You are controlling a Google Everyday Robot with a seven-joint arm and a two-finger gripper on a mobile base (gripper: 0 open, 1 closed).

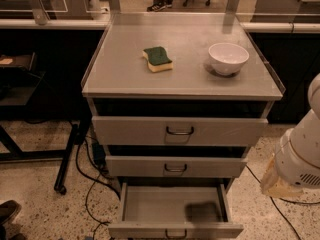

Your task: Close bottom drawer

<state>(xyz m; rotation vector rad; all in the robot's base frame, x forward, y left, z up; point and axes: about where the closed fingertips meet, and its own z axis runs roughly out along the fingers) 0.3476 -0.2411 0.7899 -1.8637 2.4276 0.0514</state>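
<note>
The bottom drawer (172, 206) of the grey metal cabinet (180, 91) is pulled out towards me. Its inside is bare apart from a dark shadow patch at the right. Its front panel (145, 230) with a small wire handle (176, 234) lies at the lower edge of the view. The middle drawer (175, 166) and the top drawer (179, 130) stand pushed in. My white arm (300, 151) shows at the right edge, beside the cabinet at the height of the middle drawer. My gripper is in view, near the frame's edge.
A green-and-yellow sponge (158, 58) and a white bowl (228, 58) sit on the cabinet top. Black cables (85, 179) trail on the speckled floor at the left, near a dark table leg (67, 156). A shoe tip (9, 211) shows at the lower left.
</note>
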